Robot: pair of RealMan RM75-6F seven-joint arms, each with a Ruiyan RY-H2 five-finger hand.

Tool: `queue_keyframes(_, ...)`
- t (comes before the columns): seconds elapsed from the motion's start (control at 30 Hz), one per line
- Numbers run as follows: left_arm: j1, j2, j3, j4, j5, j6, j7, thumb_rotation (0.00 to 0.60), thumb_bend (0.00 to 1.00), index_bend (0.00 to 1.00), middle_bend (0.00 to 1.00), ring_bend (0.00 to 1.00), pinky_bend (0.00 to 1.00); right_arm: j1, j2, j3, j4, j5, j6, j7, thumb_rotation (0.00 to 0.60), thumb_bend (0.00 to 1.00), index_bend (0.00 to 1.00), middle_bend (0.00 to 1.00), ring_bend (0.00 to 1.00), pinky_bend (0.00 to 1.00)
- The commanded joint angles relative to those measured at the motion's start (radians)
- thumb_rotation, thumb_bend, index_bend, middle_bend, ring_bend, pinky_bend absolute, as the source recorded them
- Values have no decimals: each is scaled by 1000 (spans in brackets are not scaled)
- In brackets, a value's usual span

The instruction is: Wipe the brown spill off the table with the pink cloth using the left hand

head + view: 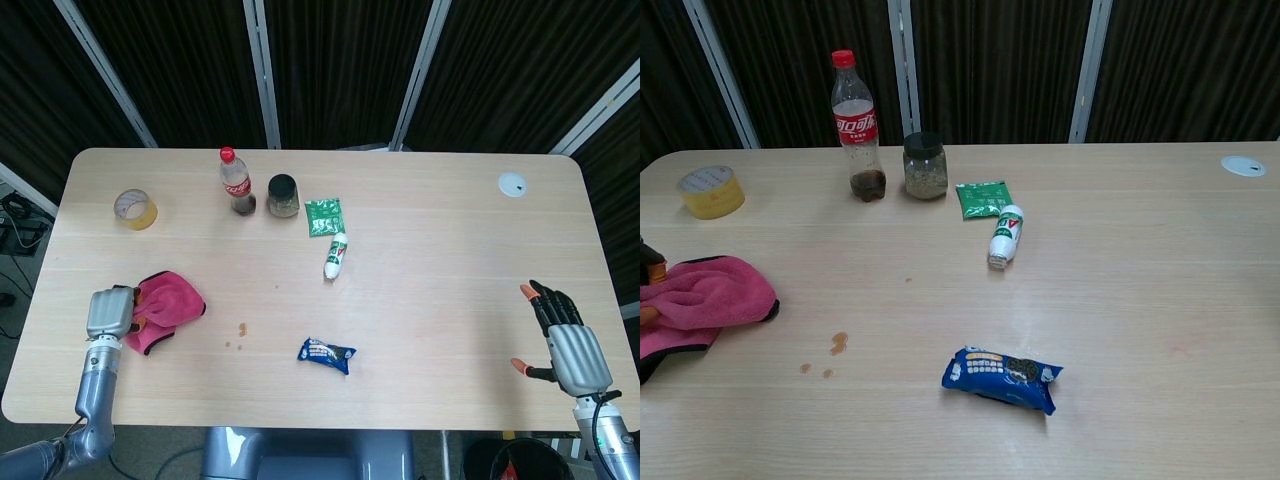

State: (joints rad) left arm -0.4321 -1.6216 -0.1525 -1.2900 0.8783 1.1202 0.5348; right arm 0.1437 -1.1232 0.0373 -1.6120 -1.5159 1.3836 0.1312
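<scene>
The pink cloth [167,307] lies bunched near the table's left front edge; in the chest view, the cloth [705,300] sits at the far left. My left hand [110,313] grips the cloth's left side with its fingers curled into the fabric; only a dark finger with an orange tip and the orange thumb tip show in the chest view. The brown spill [241,328] is a small patch with tiny drops, just right of the cloth and apart from it; the chest view shows the spill [839,342] clearly. My right hand [565,342] hovers open at the table's right front, holding nothing.
A yellow tape roll [134,208] sits at the back left. A cola bottle [235,183], a jar [283,196], a green packet [323,217] and a white tube [336,256] stand behind the spill. A blue snack packet [327,353] lies to its right. A white disc [512,184] lies far right.
</scene>
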Motion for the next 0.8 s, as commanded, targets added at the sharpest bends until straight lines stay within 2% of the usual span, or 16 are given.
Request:
queue_keyframes(0.03,-3,-5,3,-18,33,10,-19,600,570,797,531,457,540,0,0,0,0,0,0,1,600,15,0,0,0,0)
queue_keyframes(0.37,-21,-4,-2,-146,147,46,-74,600,570,829,552,476,554,0,1,2,-2,3,0,3,600,15,0,0,0,0)
queue_keyframes(0.8,-81,-137,3,-231,161,65,41,600,556,830,551,477,554,-3,6,2,1,5,2,20,600,16,0,0,0,0)
